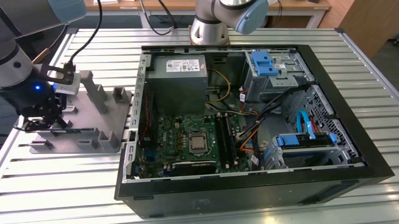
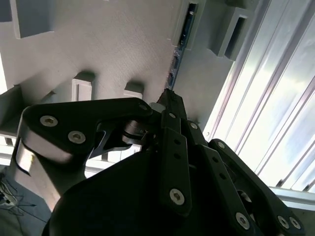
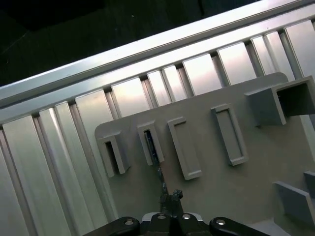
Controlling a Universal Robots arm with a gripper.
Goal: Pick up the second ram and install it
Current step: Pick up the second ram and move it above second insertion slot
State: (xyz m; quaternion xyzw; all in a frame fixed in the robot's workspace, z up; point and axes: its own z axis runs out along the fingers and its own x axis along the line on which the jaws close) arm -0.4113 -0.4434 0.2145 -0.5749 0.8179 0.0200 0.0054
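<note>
Aluminium slats, ribbed and pale, make up the table (image 1: 374, 70). On it lies a black steel computer case (image 1: 249, 196) with its side off, showing a green motherboard (image 1: 181, 135) inside. The case takes up the middle and the exterior view's right.

At the exterior view's left, a grey-jointed arm (image 1: 16, 70) comes down from the far corner with its wrist turned to point downward. The wrist hangs over the near left part of a matte grey plastic fixture (image 1: 93, 116). This fixture lies flat just beside the case. It is a slab with a grainy surface, raised blocks and narrow rectangular pockets.

The gripper (image 1: 44, 122) is black metal, built of bolted link bars that narrow to slim tips. It reaches down to the fixture's surface.

The second ram (image 2: 180, 44) is a thin blue board strip with small dark chips. It stands on edge in one of the fixture's narrow pockets, at the fixture's left side. In both wrist views the strip runs straight into the fingertips. The tips are drawn close together and pinch the strip's near end (image 3: 150, 145).
</note>
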